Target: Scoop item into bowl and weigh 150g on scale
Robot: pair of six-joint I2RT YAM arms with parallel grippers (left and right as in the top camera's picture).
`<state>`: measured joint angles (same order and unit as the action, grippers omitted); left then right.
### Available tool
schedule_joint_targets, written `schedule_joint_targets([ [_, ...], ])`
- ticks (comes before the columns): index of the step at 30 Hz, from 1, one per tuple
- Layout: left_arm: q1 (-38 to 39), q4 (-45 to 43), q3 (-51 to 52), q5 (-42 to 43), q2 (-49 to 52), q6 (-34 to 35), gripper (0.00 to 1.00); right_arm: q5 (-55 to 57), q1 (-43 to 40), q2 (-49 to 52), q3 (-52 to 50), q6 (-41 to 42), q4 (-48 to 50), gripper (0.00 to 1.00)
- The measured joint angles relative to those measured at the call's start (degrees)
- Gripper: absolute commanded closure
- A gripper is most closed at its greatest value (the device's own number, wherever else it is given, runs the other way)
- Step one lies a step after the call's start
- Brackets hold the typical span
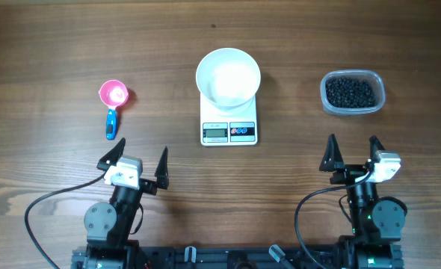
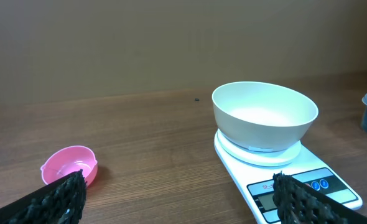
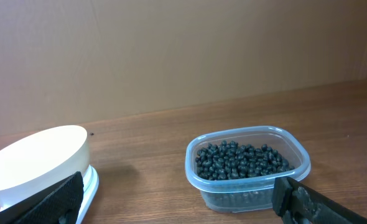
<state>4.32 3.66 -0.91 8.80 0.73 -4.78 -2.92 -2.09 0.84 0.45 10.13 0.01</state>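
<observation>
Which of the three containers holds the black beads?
The clear plastic tub, right of the scale; the white bowl and pink scoop are empty.

A pink scoop (image 1: 114, 95) and clear tub (image 1: 353, 110) rest on the wooden table (image 1: 56, 45).

A wooden table (image 1: 41, 45), brown with dark grain, fills the overhead view. A plain brown wall (image 2: 109, 43) rises behind it in the wrist views, evenly lit.
</observation>
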Motion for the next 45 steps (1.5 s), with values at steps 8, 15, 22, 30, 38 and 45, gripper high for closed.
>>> schedule_joint_targets([
  [8, 0.0, 0.0, 0.0, 0.0, 0.0, 0.0, 0.00, 0.0, 0.0, 0.0, 0.0, 0.0, 0.0, 0.00],
  [15, 0.0, 0.0, 0.0, 0.0, 0.0, 0.0, 0.00, 0.0, 0.0, 0.0, 0.0, 0.0, 0.0, 0.00],
  [22, 0.0, 0.0, 0.0, 0.0, 0.0, 0.0, 0.00, 0.0, 0.0, 0.0, 0.0, 0.0, 0.0, 0.00],
  [30, 0.0, 0.0, 0.0, 0.0, 0.0, 0.0, 0.00, 0.4, 0.0, 0.0, 0.0, 0.0, 0.4, 0.00],
  [38, 0.0, -0.3, 0.0, 1.6, 0.1, 0.0, 0.00, -5.0, 0.0, 0.0, 0.0, -0.3, 3.2, 0.00],
  [45, 0.0, 0.0, -0.1, 1.7, 4.4, 0.9, 0.00, -8.9, 0.0, 5.8, 7.0, -4.1, 0.0, 0.00],
])
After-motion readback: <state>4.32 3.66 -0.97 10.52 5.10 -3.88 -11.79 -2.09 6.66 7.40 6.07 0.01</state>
